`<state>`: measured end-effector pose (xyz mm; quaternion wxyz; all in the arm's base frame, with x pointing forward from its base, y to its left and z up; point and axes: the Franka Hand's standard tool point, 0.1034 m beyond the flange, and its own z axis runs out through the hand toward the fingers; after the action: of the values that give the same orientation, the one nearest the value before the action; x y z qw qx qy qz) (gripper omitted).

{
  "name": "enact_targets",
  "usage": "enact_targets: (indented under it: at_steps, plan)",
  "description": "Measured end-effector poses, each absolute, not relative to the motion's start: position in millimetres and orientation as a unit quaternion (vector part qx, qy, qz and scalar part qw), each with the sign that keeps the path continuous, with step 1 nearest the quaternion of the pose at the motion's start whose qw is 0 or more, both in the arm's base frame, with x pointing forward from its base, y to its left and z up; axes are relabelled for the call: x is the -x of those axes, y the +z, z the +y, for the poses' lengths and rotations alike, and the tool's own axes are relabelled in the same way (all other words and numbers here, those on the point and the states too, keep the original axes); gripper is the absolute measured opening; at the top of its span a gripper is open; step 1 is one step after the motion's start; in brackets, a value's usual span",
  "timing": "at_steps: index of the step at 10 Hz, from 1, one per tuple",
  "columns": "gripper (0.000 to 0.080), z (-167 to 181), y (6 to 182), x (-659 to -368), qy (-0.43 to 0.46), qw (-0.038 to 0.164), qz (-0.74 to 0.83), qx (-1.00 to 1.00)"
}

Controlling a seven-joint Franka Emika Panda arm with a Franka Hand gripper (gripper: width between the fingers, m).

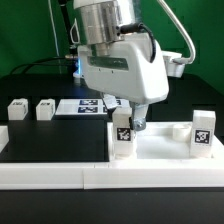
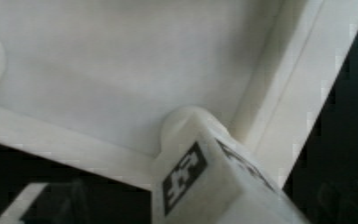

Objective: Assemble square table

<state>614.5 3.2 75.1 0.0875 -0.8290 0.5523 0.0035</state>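
Standing between the spread, empty jaws of the gripper [image 1: 128, 121], a leg [image 1: 122, 140] was seen upright on the square slab [image 1: 165, 150], its top partly hidden, a second leg [image 1: 203, 131] being set well aside.

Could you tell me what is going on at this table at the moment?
A robot arm is putting together a small white square table. Its gripper hovers at the top of one leg, which stands upright on the tabletop; the jaws look spread, not clamped. A second leg stands toward the exterior view's right. A third leg and a fourth leg lie loose on the black table, on the exterior view's left.
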Motion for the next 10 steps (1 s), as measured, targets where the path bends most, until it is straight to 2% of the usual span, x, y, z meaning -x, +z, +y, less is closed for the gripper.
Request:
enact_targets:
  at_steps: [2,3,5,8,10]
  plan:
    - [0.0649,2,74.2,-615,-0.008,0.078,0.440,0.894]
    - [0.0649,0,72.5,-621,-0.019,0.063,0.338,0.939]
    - [0.0649,-2,69.8,-631,-0.032,0.060,0.214,0.975]
    - [0.0620,-2,68.6,-630,-0.030,0.060,0.238,0.969]
    - [0.0290,-2,68.1,-629,-0.026,0.062,0.295,0.953]
